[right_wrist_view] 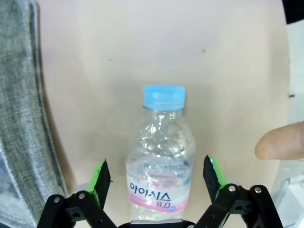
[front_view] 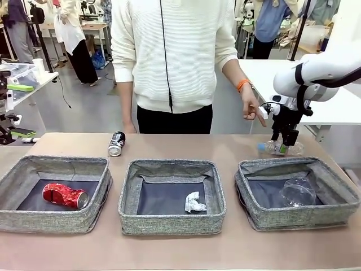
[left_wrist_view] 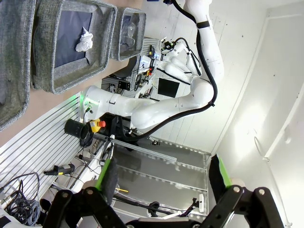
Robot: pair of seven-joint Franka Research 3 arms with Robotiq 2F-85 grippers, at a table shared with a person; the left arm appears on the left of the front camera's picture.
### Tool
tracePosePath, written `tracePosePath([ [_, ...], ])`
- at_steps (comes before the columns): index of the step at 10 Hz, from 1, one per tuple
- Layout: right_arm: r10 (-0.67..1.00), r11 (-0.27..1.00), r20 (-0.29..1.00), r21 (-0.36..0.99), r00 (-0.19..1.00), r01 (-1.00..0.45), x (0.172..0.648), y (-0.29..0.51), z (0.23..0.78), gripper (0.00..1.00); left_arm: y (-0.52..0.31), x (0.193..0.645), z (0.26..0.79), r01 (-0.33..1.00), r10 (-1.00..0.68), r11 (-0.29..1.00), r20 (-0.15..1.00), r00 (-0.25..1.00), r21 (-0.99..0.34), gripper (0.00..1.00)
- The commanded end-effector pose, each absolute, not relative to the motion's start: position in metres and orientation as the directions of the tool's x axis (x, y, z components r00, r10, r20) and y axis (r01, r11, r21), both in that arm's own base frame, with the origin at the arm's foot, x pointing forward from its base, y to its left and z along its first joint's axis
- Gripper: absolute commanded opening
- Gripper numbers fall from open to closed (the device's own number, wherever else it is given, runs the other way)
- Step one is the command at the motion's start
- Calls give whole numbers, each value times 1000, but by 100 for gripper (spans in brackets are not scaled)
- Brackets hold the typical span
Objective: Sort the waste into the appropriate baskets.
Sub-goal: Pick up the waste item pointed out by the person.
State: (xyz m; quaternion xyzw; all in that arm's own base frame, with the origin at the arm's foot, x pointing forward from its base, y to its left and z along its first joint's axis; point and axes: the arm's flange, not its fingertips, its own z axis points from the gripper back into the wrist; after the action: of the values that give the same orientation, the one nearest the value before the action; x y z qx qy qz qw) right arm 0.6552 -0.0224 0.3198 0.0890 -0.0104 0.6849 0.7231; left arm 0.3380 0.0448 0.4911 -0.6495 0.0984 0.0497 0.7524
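Sorted in the near row: crushed red can (front_view: 65,195) in the left basket (front_view: 53,221), paper wad (front_view: 194,202) in the middle basket (front_view: 172,221), clear cup (front_view: 297,192) in the right basket (front_view: 299,219). Just behind that basket, lying on the table (front_view: 186,148): the bottle (front_view: 272,148), straddled by the wide-open right gripper (right_wrist_view: 156,166), not yet pinched; left gripper (left_wrist_view: 164,164) likewise spread, empty, aimed away from the table. Looks like the pick-up step: next, probably close on the bottle, lift over the rim, release beside the cup, minding the person's hand (front_view: 250,107) pointing close by, with the black-and-silver can (front_view: 116,143) farther left to follow.
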Motion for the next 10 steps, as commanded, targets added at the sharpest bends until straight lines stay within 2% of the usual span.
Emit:
tracePosePath([
  [1,989,52,128,119,67,-992,663,-21,321,100,44,336,495,-210,-53,136,-218,974,-968,100],
  [3,990,64,118,114,78,-991,664,-22,321,100,44,336,495,-210,-53,136,-218,974,-968,100],
  [4,990,94,96,92,103,-991,665,-23,320,40,44,336,495,-210,-53,136,-218,974,-968,100],
  [5,990,87,102,96,96,-992,665,-23,319,40,44,336,495,-210,-53,136,-218,974,-968,100],
  [6,990,90,101,97,100,-991,665,-24,320,0,44,336,495,-210,-53,136,-218,974,-968,100],
  [7,990,97,97,98,106,-990,666,-24,320,38,44,336,495,-210,-53,136,-218,974,-968,100],
  [8,990,95,92,99,105,-990,667,-24,320,0,44,336,495,-210,-53,136,-218,974,-968,100],
  [10,991,94,82,102,102,-990,667,-25,320,0,44,336,495,-210,-53,136,-218,974,-968,100],
])
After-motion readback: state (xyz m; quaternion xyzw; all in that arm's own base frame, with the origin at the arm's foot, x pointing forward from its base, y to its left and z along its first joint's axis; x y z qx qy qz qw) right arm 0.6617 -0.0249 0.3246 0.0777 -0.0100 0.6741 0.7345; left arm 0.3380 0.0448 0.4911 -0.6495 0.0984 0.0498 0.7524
